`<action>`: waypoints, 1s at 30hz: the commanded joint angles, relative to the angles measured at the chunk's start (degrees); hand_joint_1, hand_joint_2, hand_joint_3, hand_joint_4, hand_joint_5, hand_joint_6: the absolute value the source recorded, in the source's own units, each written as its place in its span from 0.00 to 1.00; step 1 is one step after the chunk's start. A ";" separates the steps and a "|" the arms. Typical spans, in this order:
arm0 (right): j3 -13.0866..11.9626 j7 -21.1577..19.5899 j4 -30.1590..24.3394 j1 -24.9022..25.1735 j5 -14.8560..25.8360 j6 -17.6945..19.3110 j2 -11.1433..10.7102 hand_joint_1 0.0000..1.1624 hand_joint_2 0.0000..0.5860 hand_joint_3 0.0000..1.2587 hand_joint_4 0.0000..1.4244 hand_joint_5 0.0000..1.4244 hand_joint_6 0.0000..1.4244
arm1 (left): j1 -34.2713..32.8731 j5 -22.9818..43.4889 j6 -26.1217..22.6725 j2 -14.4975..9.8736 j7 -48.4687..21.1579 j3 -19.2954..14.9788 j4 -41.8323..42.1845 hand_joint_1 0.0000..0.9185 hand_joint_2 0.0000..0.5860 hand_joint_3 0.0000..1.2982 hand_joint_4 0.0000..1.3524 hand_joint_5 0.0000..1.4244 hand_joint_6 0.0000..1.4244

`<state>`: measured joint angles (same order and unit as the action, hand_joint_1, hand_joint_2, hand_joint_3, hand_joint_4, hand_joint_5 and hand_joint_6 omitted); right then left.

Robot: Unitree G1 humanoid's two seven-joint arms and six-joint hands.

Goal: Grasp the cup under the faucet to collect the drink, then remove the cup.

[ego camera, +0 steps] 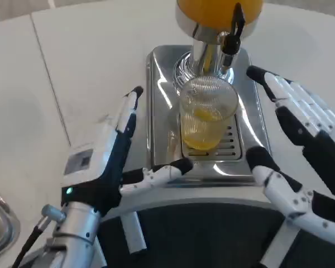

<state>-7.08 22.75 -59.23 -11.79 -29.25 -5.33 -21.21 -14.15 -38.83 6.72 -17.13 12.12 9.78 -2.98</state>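
Clear cup stands upright under faucet.

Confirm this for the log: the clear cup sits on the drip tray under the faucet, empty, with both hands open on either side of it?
Not empty. The head view shows orange drink in the cup. It does sit on the drip tray under the faucet, with the left hand and right hand open beside it.

Clear ribbed plastic cup with translucent orange drink, glossy chrome dispenser base – mirror-smooth, slotted metal drip grille, black plastic tap lever, matt white table, hands in smooth white and black plastic – left hand, right hand, brushed silver forearm
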 commanded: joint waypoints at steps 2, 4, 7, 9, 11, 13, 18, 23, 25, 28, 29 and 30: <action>-4.09 1.15 -0.77 -2.98 2.62 3.70 1.62 0.12 0.87 0.00 0.00 0.00 0.00 | -3.00 6.13 7.64 -0.89 -0.23 -0.74 -4.85 0.29 0.07 0.00 0.00 0.06 0.09; -4.93 1.60 -0.77 -3.17 3.20 4.14 2.06 0.12 0.83 0.00 0.00 0.00 0.00 | -3.69 8.56 9.39 -0.25 0.05 -1.37 -6.61 0.32 0.07 0.00 0.00 0.07 0.09; -5.82 2.35 -0.77 -3.04 3.84 4.92 2.77 0.12 0.83 0.00 0.00 0.00 0.00 | -4.44 10.26 11.31 0.57 1.05 -1.75 -8.50 0.36 0.07 0.00 0.00 0.08 0.10; -6.13 2.80 -0.77 -2.94 4.07 5.09 3.33 0.12 0.82 0.00 0.00 0.00 0.00 | -4.66 10.33 11.87 1.16 1.50 -1.72 -9.00 0.37 0.07 0.00 0.00 0.08 0.10; -6.43 3.10 -0.77 -3.09 4.18 5.61 3.97 0.12 0.82 0.00 0.00 0.00 0.00 | -5.00 10.10 12.26 1.80 1.76 -1.27 -9.82 0.38 0.07 0.00 0.00 0.09 0.10; -6.73 3.42 -0.77 -3.40 4.07 6.50 4.65 0.13 0.82 0.00 0.00 0.00 0.00 | -5.36 9.86 12.69 2.21 1.83 -0.93 -10.73 0.39 0.07 0.00 0.00 0.08 0.10; -7.60 3.84 -0.77 -6.01 3.95 9.32 6.91 0.13 0.82 0.00 0.00 0.00 0.00 | -6.30 9.99 14.00 3.60 2.28 -0.70 -13.55 0.41 0.07 0.00 0.00 0.09 0.11; -8.34 3.64 -0.77 -10.37 1.94 16.33 8.96 0.14 0.82 0.00 0.00 0.00 0.00 | -7.53 8.76 15.14 4.31 3.47 0.22 -15.00 0.42 0.07 0.00 0.00 0.09 0.11; -8.45 4.01 -0.77 -11.72 1.37 17.86 9.45 0.14 0.83 0.00 0.00 0.00 0.00 | -7.93 8.04 15.24 4.38 4.22 0.72 -15.61 0.42 0.07 0.00 0.00 0.10 0.12; -8.57 4.44 -0.77 -13.53 1.33 19.33 10.50 0.17 0.82 0.00 0.00 0.00 0.00 | -8.63 7.56 15.47 4.60 5.26 1.31 -17.12 0.42 0.07 0.00 0.00 0.11 0.13; -8.55 4.50 -0.77 -14.12 1.55 19.88 10.79 0.17 0.82 0.00 0.00 0.00 0.00 | -9.15 7.59 15.54 4.93 5.66 1.43 -18.18 0.42 0.07 0.00 0.00 0.12 0.13; -8.54 4.56 -0.77 -14.54 1.71 20.31 11.04 0.17 0.82 0.00 0.00 0.00 0.00 | -9.77 7.60 15.63 5.30 6.12 1.52 -19.31 0.42 0.07 0.00 0.00 0.12 0.13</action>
<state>-15.14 26.79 -59.23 -24.52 -27.77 13.08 -10.95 -22.81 -30.70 21.46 -12.60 16.80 10.41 -19.71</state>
